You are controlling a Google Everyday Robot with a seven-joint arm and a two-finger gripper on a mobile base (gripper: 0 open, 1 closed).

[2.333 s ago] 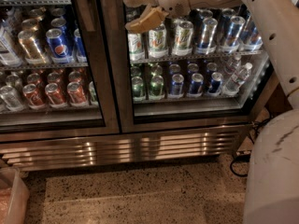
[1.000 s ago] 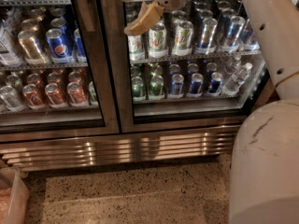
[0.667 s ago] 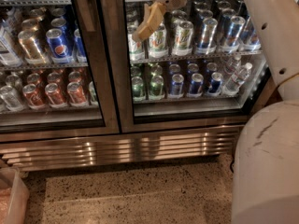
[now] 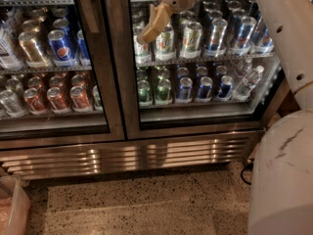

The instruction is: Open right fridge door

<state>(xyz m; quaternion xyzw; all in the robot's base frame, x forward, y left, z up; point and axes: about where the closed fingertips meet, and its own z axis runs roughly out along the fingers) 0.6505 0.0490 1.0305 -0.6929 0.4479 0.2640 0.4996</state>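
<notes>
The right fridge door (image 4: 117,82) is shut, its glass showing green, silver and blue cans on two shelves. My gripper (image 4: 142,11) hangs at the top of the view, in front of the door's upper left glass beside the steel frame. It is open: one tan finger (image 4: 155,22) slants down-left across the cans, the other runs along the top edge. Nothing is held between them. My white arm (image 4: 283,28) reaches in from the upper right. I cannot make out the door's handle for certain.
The left door (image 4: 54,62) shows Pepsi and red cans. A steel vent grille (image 4: 132,158) runs below both doors above a speckled floor (image 4: 137,204). My white base (image 4: 283,180) fills the lower right; a clear bin (image 4: 10,212) sits lower left.
The gripper has shifted slightly left along the top of the door. Its lower finger has swung from nearly level to slanting down-left. The door has not moved.
</notes>
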